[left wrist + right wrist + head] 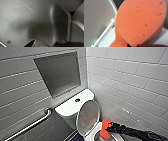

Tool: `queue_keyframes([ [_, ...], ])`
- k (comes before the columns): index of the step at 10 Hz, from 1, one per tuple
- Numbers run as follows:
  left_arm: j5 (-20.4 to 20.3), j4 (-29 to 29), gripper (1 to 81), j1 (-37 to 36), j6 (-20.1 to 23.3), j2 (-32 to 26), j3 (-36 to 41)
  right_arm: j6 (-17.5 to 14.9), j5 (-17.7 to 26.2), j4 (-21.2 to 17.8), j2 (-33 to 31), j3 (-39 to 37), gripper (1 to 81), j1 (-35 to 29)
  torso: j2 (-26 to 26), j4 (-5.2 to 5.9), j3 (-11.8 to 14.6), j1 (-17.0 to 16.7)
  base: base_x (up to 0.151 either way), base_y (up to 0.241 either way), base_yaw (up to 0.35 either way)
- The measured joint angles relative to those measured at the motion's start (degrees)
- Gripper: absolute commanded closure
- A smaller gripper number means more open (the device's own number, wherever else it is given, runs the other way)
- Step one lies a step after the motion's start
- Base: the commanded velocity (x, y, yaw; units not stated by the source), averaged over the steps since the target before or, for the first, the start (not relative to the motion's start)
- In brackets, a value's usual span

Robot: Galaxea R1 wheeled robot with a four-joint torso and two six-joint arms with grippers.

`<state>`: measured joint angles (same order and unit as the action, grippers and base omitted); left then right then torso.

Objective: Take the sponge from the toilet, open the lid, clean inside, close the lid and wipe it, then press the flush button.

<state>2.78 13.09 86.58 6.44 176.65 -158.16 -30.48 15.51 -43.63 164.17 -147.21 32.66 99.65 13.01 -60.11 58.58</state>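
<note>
The white toilet (71, 108) stands in the corner with its lid (88, 117) raised, the greyish inner face towards the bowl (96, 134). My right gripper (109, 127) comes in from the right and is shut on the red-orange sponge (105, 129), holding it over the bowl's rim. In the right wrist view the sponge (140, 21) looms large beside the lid (96, 18) and its white hinge (105, 33). The flush button (77, 100) sits in the middle of the tank top. My left gripper (48, 44) stands open before a smooth grey curved surface (31, 22), holding nothing.
A metal grab bar (30, 125) runs along the left wall, low down. A recessed grey niche (58, 73) is set into the tiles above the tank. The tiled right wall (130, 84) stands close beside the toilet.
</note>
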Motion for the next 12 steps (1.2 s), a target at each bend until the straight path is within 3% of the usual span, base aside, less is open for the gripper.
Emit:
queue_keyframes([
  [7, 0.02, 0.0, 1.0, 0.02, 0.0, 0.06, 0.2, 0.07, -13.19, -2.18, -16.76, 28.2, 81.1, 4.94, 0.0, 0.0, 0.0, 0.0, 0.0, 0.0, 0.0],
  [12, 0.02, 0.02, 1.0, 0.05, 0.01, 0.02, 0.26, 0.05, -24.62, -4.24, -25.03, 40.02, 81.1, 11.46, 0.0, 0.0, 0.0, 0.0, 0.0, 0.0, 0.0],
])
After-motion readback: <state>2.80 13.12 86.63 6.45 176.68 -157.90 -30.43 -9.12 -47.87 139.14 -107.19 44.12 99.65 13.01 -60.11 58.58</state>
